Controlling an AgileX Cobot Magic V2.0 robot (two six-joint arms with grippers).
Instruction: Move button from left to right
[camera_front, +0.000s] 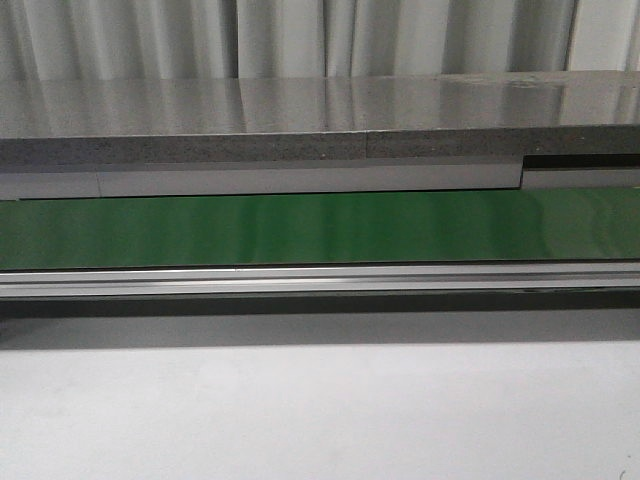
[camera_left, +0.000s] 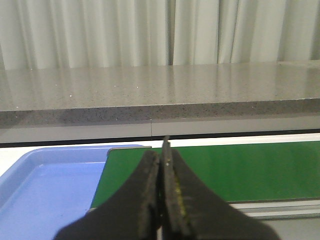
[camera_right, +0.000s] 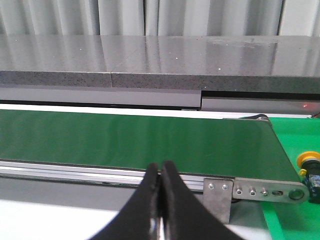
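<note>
The button (camera_right: 310, 170) shows only at the edge of the right wrist view: a yellow-orange round head on a black body with bluish marks, lying on a green surface (camera_right: 290, 220) beyond the end of the conveyor belt (camera_right: 150, 140). My right gripper (camera_right: 160, 167) is shut and empty, in front of the belt's metal rail, well apart from the button. My left gripper (camera_left: 161, 155) is shut and empty, by the belt's other end (camera_left: 240, 170). Neither gripper shows in the front view.
A blue tray (camera_left: 45, 190) stands beside the belt's end in the left wrist view. The green belt (camera_front: 320, 228) runs across the front view with an aluminium rail (camera_front: 320, 278) before it and a grey stone counter (camera_front: 320, 130) behind. White tabletop (camera_front: 320, 420) lies in front.
</note>
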